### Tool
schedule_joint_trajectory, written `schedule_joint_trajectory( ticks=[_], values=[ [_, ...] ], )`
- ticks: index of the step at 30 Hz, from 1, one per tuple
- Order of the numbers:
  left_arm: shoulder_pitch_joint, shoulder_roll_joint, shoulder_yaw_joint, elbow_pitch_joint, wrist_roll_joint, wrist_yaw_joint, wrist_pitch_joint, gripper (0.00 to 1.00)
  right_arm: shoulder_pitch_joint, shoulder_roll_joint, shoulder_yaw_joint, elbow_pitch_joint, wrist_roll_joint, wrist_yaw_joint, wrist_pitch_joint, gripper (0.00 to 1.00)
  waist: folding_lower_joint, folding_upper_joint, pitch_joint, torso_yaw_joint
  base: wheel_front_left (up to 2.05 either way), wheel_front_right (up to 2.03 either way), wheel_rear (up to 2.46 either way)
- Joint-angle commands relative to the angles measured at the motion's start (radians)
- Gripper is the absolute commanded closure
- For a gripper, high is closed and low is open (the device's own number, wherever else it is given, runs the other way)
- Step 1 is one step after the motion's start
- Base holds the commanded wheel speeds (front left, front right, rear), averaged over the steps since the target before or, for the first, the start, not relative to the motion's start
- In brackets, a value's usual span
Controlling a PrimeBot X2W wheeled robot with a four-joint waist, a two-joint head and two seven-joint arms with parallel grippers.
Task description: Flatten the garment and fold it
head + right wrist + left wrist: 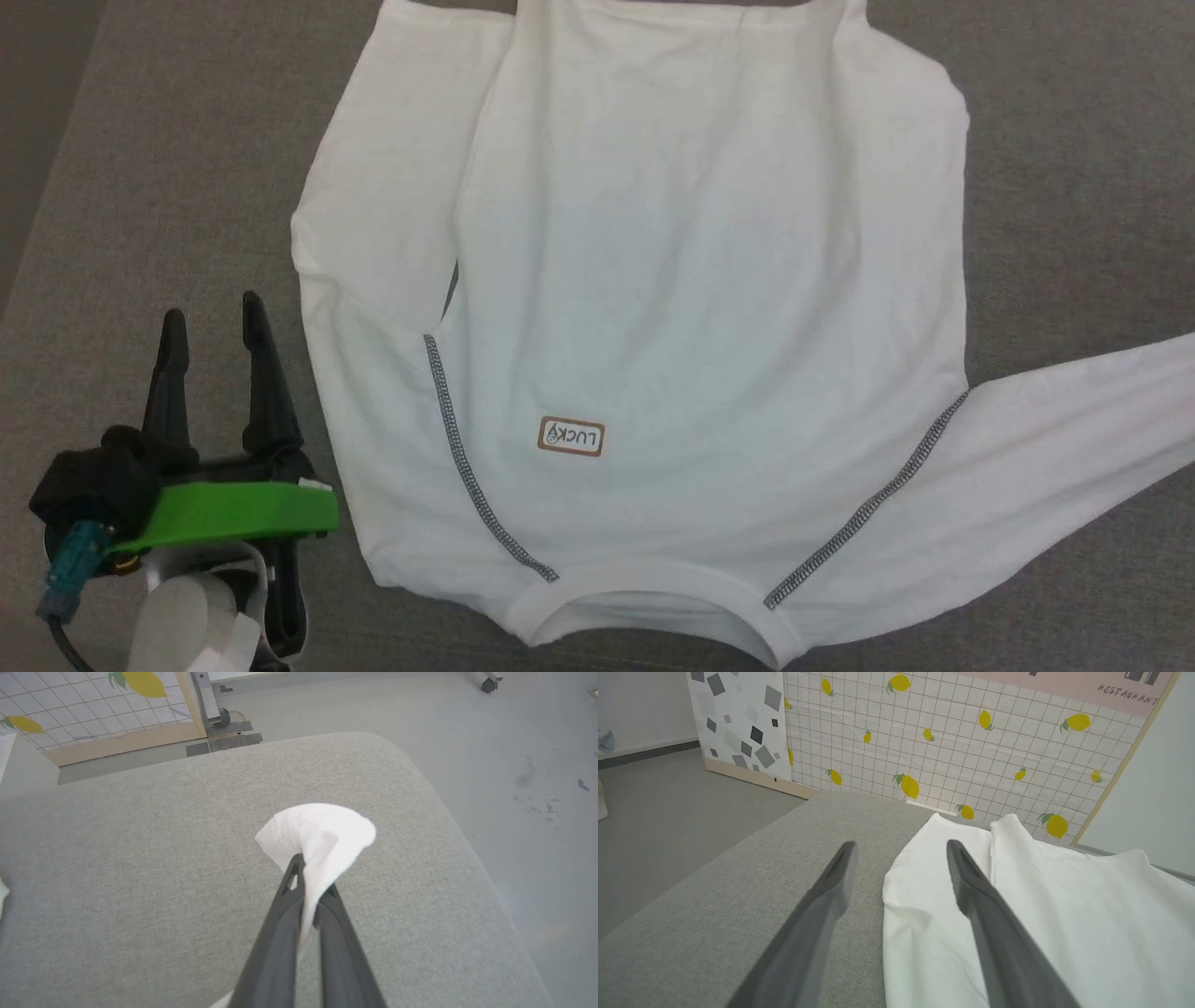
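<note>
Left gripper (pixel 212 310) sits at the lower left of the head view, its two dark fingers spread wide and empty, hovering just beside the garment's edge without touching it. Right gripper (pixel 310 877), at the bottom centre of the right wrist view, has its fingers pressed together, pinching a bunch of white fabric (pixel 322 830) that flares out above the fingertips, over the padded surface near its rounded corner. Garment (pixel 691 261) lies spread across the centre of the head view on the grey padded surface (pixel 168 187), collar (pixel 653 583) at the bottom edge of the frame. Its "LUCKY" patch (pixel 570 436) faces up, below centre and reading upside down. Dark zigzag seams (pixel 462 457) run from the collar toward both underarms. One sleeve (pixel 373 187) lies folded alongside the body at the left of the frame; the other sleeve (pixel 1074 420) stretches off the right edge. Lemon-patterned panel (pixel 971 742) stands behind the surface, at the top of the left wrist view.
</note>
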Motion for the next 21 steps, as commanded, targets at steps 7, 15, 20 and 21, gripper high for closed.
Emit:
schedule_joint_trajectory(
  ticks=[7, 15, 20, 21],
  values=[
    [0.069, -0.003, 0.003, 0.001, -0.014, 0.022, -0.005, 0.0, 0.133, -0.01, -0.101, -0.029, -0.077, -0.001, 0.02, 1.0, 0.0001, 0.0, -0.177, -0.052, 0.0, 0.0, 0.0],
    [0.113, -0.003, 0.005, 0.0, -0.028, 0.034, -0.005, 0.0, 0.225, 0.03, 0.085, -0.162, 0.062, -0.001, -0.01, 1.0, 0.0001, 0.0, -0.228, -0.055, 0.0, 0.0, 0.0],
    [0.128, -0.003, 0.001, 0.001, -0.033, 0.038, -0.005, 0.0, 0.262, 0.075, 0.286, -0.298, 0.18, -0.001, -0.006, 1.0, 0.0001, 0.0, -0.246, -0.047, 0.0, 0.0, 0.0],
    [0.13, -0.003, -0.001, 0.002, -0.033, 0.038, -0.005, 0.0, 0.267, 0.089, 0.334, -0.331, 0.204, -0.001, 0.002, 1.0, 0.0001, 0.0, -0.249, -0.043, 0.0, 0.0, 0.0]
  ],
)
